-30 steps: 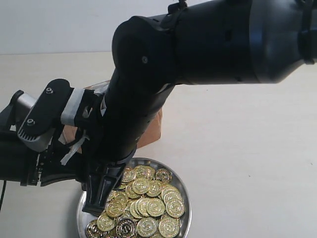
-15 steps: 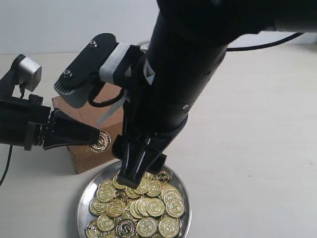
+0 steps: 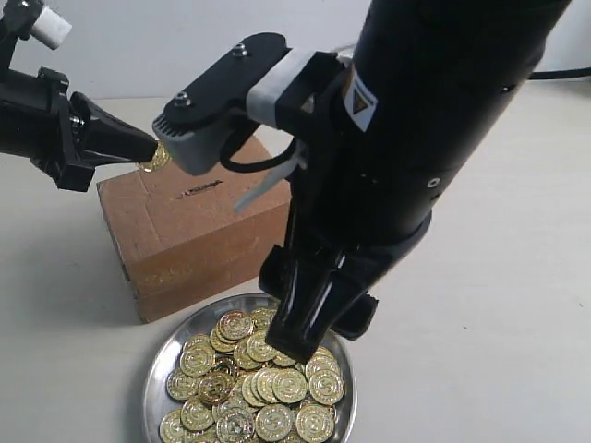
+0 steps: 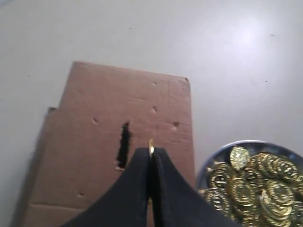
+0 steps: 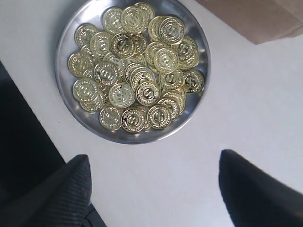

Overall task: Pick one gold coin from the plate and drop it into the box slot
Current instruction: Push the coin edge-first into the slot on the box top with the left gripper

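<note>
Your left gripper point(image 4: 150, 155) is pressed together on one coin point(image 4: 151, 144), held on edge over the top of the box point(image 4: 142, 94). The slot point(image 4: 124, 144) lies just beside the coin, not under it, though the coin's edge runs roughly along the slit.

In the exterior view the arm reaches in from the box's 10 o'clock. The plate point(image 3: 153, 380), heaped with coins, sits at the box's 6 o'clock.

If you let go here, I judge the coin lands on bare cardboard and may roll off the box. Close that sideways gap first. The slit looks barely a coin wide, with ragged edges, so a slight twist could leave the coin jammed or lying across it.

Your right gripper point(image 5: 151, 189) is spread wide and holds nothing, hanging near the plate. Its bulky arm crowds the box's 4 o'clock side, so a sweep toward it risks contact.
</note>
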`<act>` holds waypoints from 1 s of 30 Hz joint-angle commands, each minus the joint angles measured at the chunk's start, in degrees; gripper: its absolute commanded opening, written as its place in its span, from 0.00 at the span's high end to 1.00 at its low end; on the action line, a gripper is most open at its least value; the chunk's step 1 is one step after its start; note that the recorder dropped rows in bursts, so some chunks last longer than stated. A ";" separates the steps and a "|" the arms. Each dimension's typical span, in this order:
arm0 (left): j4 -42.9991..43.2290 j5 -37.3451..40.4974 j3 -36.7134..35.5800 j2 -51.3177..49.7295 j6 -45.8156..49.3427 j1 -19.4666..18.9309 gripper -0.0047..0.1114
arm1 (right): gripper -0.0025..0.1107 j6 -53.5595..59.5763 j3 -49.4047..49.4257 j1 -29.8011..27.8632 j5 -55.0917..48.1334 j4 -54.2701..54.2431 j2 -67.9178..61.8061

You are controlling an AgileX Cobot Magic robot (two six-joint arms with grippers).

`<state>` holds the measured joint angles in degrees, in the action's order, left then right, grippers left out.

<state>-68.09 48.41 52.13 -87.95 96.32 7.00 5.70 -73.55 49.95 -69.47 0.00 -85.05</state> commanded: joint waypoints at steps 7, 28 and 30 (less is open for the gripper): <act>0.52 -8.73 5.35 -9.45 9.61 7.28 0.96 | 0.35 -4.82 12.50 0.07 7.62 0.00 10.04; -0.06 -9.12 5.35 -13.24 10.87 8.43 0.96 | 0.35 -5.70 14.43 0.07 8.52 0.00 14.60; -0.06 -8.98 5.35 -12.57 9.95 8.43 0.96 | 0.35 -5.70 14.43 0.07 8.52 0.00 14.60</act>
<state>-68.11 38.61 57.50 -100.99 106.98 15.11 0.00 -59.41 49.95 -61.61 0.00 -70.88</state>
